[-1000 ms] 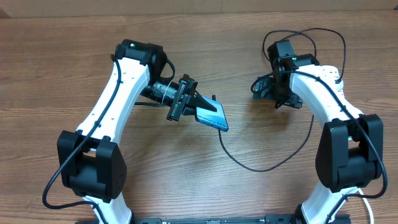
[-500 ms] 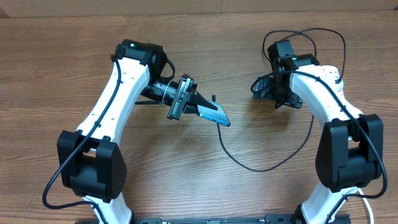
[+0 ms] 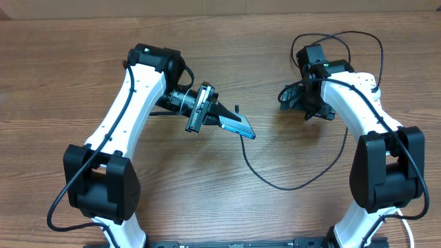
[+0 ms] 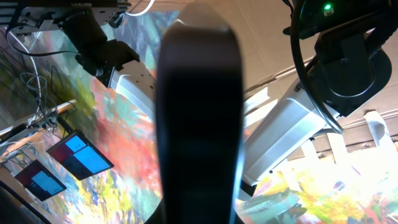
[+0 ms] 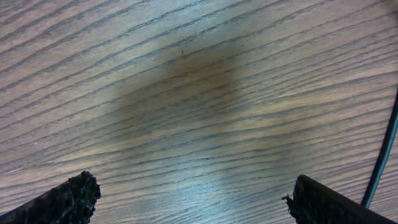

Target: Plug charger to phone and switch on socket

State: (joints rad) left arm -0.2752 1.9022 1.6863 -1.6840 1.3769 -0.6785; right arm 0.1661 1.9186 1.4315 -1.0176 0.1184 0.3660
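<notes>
My left gripper (image 3: 219,117) is shut on the phone (image 3: 236,127), holding it tilted above the middle of the table, blue screen partly showing. In the left wrist view the phone (image 4: 199,124) is a dark slab filling the centre between the jaws. The thin black charger cable (image 3: 275,184) passes beneath the phone, its free plug showing beyond the far edge, loops across the table and rises toward the right arm. The tip is not seated. My right gripper (image 3: 293,96) hovers open over bare wood at the upper right, with nothing between its fingers (image 5: 196,199). The socket is out of view.
The wooden table (image 3: 207,200) spreads all round. A dark cable (image 5: 384,155) crosses the right edge of the right wrist view. The right arm's own black cable (image 3: 344,34) loops above its wrist.
The left gripper has turned a little, and the phone now stands more on edge with less screen showing. The right arm has not moved.
</notes>
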